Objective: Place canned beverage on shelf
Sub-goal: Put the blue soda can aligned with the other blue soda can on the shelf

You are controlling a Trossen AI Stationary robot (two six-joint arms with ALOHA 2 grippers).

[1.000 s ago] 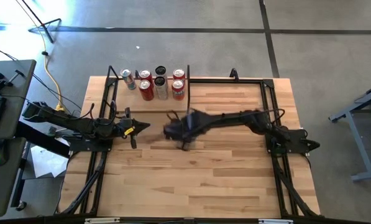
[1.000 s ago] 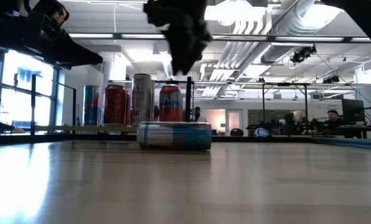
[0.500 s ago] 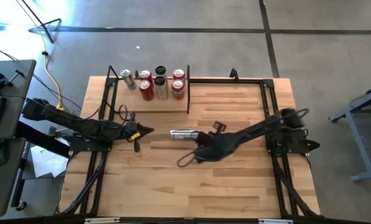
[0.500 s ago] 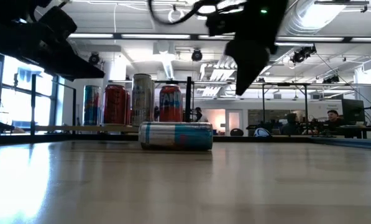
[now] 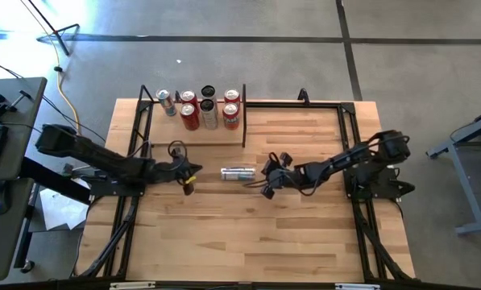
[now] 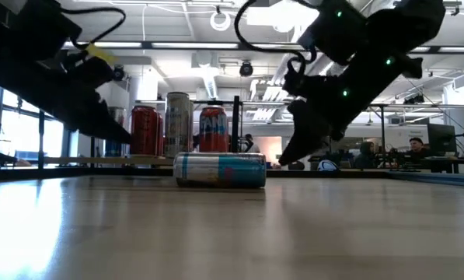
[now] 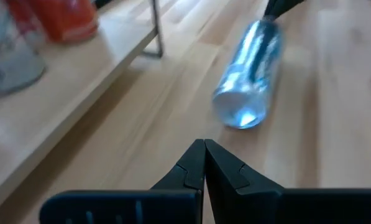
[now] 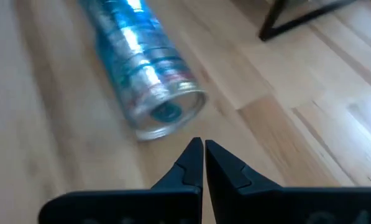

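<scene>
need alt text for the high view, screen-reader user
A silver-blue can lies on its side mid-table, between two shut grippers: the left gripper to its left, the right gripper just off its right end, neither holding it. Behind it, seven upright cans stand on the shelf at the tabletop's far edge.

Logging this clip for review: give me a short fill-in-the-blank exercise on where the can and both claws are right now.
1. The slim silver-and-blue beverage can is lying on its ____ on the planked wooden tabletop.
2. It lies between the left claw and the right claw, and both are ____.
3. The pale-wood shelf with black metal uprights holds several cans standing ____.

Missing words: side; shut; upright
</scene>
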